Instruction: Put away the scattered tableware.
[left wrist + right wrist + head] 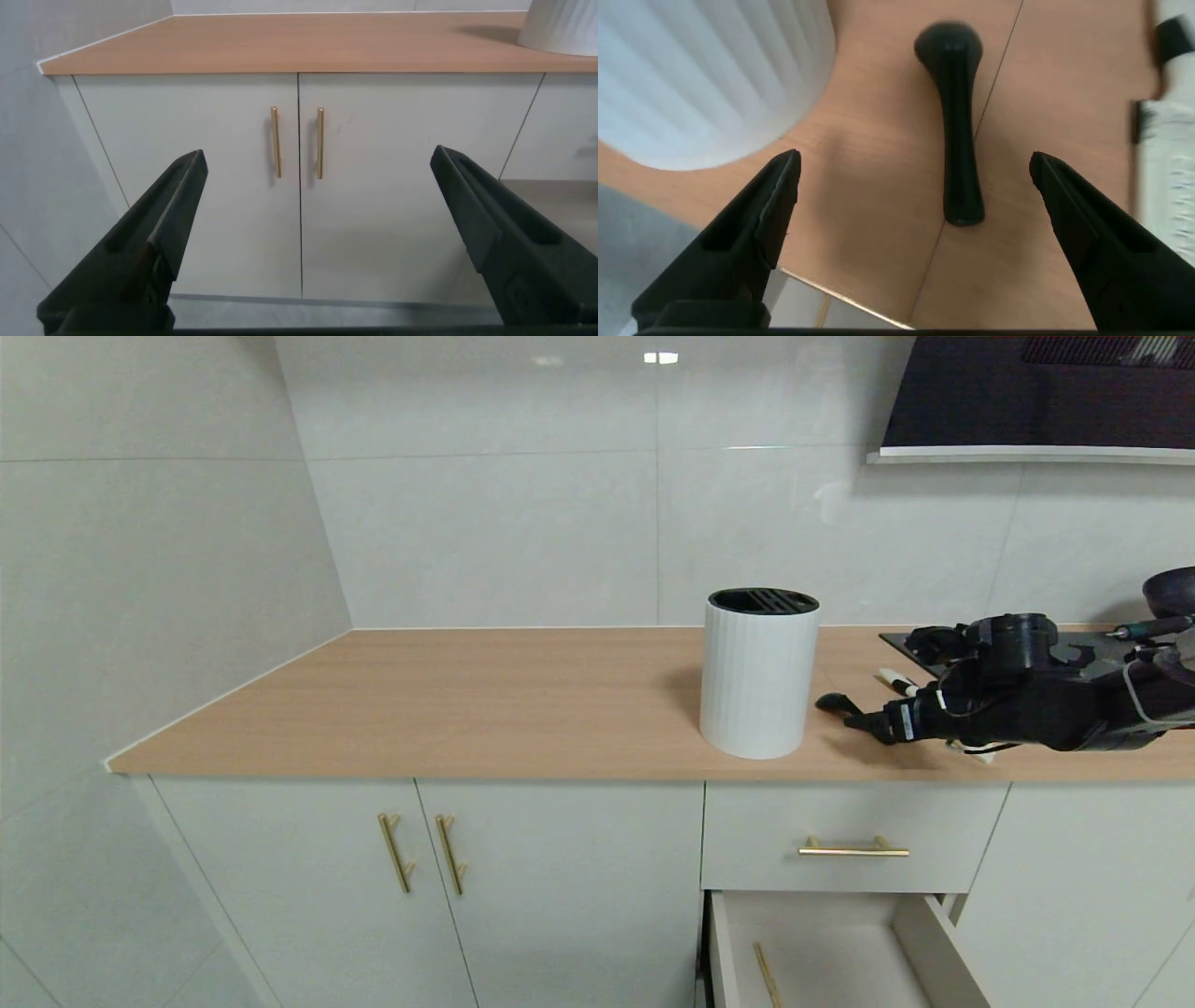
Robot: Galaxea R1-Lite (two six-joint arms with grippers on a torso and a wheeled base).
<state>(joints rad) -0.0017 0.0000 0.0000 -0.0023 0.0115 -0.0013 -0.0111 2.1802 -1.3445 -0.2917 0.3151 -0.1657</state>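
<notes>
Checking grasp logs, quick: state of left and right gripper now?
Left gripper: open, empty.
Right gripper: open, at the black utensil, holding nothing.

wood countertop [467,700], white ribbed holder [758,677] upright, black utensil [834,702] just beside, white-black utensil [898,683] nr it

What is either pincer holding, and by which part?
Nothing. The right pincer is open above the black utensil on the counter; the left pincer is open and empty.

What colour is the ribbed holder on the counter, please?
White holder with a black slotted top; clearest in the head view.
</notes>
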